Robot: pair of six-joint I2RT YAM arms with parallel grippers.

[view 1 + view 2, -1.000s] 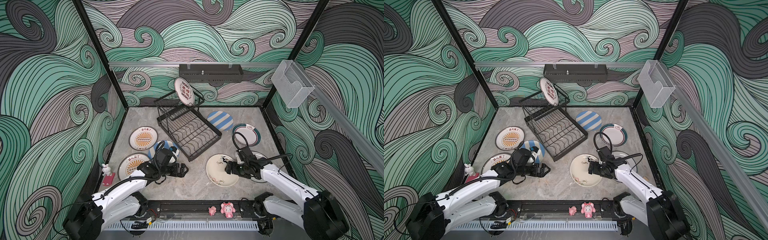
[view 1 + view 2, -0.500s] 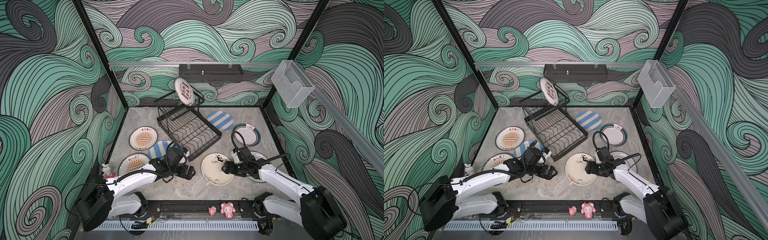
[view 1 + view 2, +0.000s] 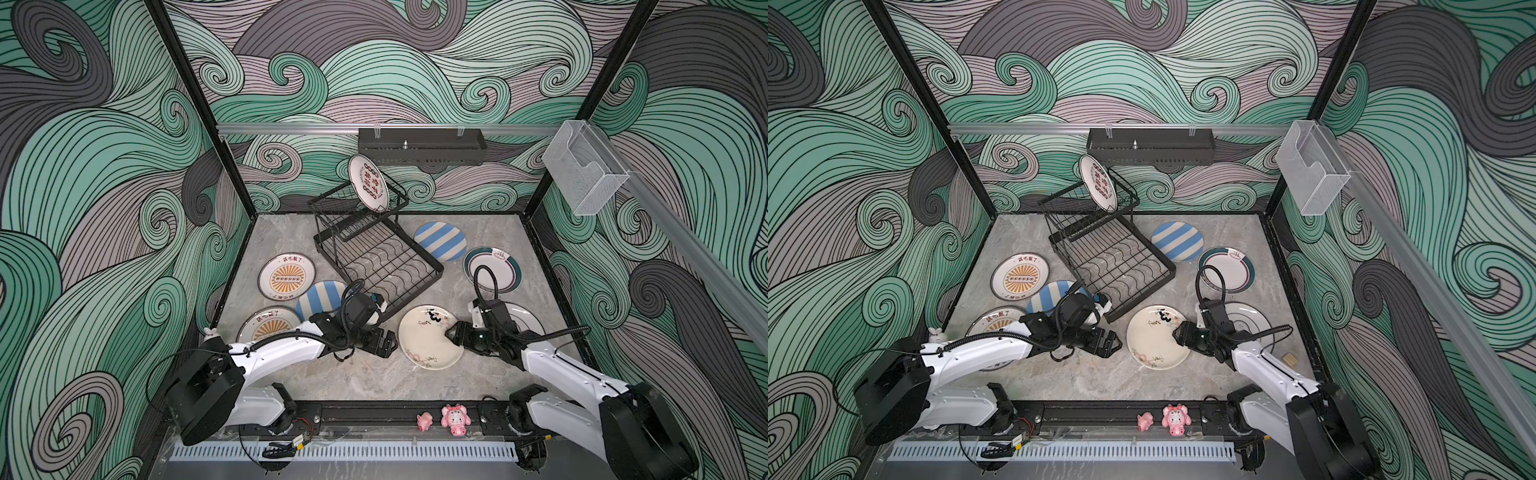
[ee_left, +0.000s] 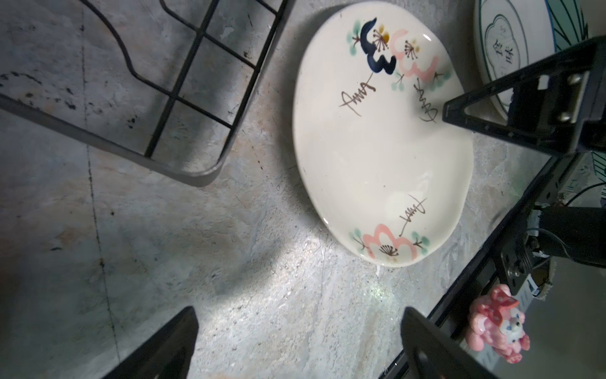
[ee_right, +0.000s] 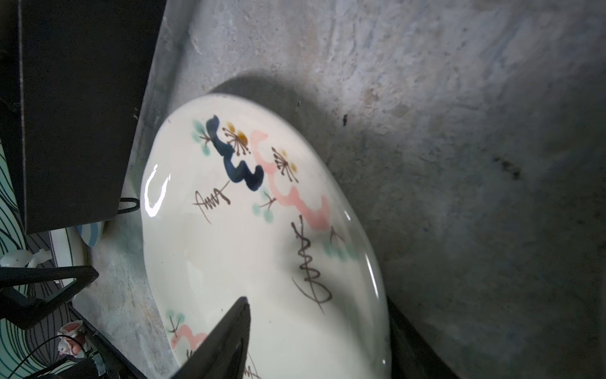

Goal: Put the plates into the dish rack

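Straddling the edge of the cream flowered plate (image 3: 424, 347), the right end effector (image 3: 449, 332) maybe pinched it; I could not tell. The left end effector (image 3: 390, 343) gaped empty over bare table (image 3: 374, 384).

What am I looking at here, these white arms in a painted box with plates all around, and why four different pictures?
These are two robot arms, each ending in an end effector: a two-fingered clamp. Two pictures look down from one overhead camera pair; the other two come from a small camera on each wrist. On the grey table lie several plates beside a black wire dish rack, where one red-lettered plate already stands. The left end effector is open and empty. The right end effector straddles the rim of a cream flowered plate, above and beneath; whether it grips yet, the pictures do not show. The job: load the plates into the rack.
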